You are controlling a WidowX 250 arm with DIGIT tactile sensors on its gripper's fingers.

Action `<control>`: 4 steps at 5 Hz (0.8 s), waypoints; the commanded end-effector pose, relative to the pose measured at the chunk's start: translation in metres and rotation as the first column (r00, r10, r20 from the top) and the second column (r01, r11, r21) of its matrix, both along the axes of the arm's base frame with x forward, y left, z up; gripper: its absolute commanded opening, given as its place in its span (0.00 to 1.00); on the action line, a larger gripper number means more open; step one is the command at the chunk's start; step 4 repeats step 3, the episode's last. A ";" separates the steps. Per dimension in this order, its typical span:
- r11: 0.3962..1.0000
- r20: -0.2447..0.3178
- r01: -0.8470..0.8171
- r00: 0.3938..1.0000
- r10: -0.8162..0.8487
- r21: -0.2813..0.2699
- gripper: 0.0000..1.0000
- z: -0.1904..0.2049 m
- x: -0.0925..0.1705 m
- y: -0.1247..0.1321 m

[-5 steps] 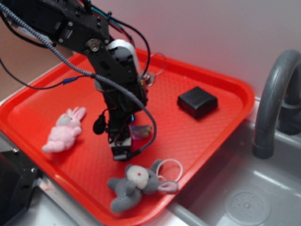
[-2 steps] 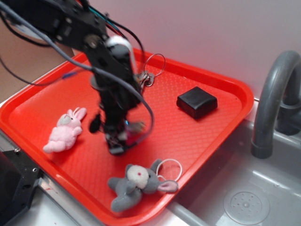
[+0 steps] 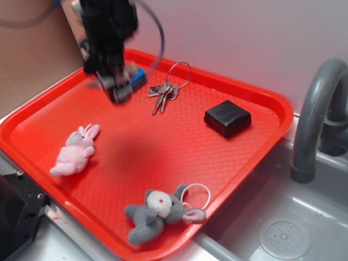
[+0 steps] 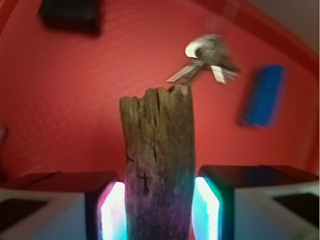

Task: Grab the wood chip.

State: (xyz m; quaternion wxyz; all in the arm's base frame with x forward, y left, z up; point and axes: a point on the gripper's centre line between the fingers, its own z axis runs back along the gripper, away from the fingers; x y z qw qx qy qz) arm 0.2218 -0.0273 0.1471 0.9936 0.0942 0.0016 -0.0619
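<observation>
Item: wood chip (image 4: 157, 165), gripped upright between my closed jaws, long axis running straight out from them, jagged end foremost, held clear above the red tray (image 3: 234, 157), keys (image 4: 207, 62) beyond.

A red tray (image 3: 255, 157) is holding a pink bunny (image 3: 74, 150) at left, a grey plush (image 3: 157, 210) near, keys (image 3: 165, 91) far, and a black box (image 3: 228, 117) right
</observation>
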 end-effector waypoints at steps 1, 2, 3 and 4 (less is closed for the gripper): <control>0.997 0.149 -0.079 0.986 0.081 -0.014 0.00 0.092 -0.007 0.013; 0.996 0.206 -0.034 0.978 0.016 0.083 0.00 0.118 -0.009 -0.001; 0.993 0.199 0.012 0.979 -0.035 0.115 0.22 0.110 -0.007 -0.010; 0.993 0.199 0.012 0.979 -0.035 0.115 0.22 0.110 -0.007 -0.010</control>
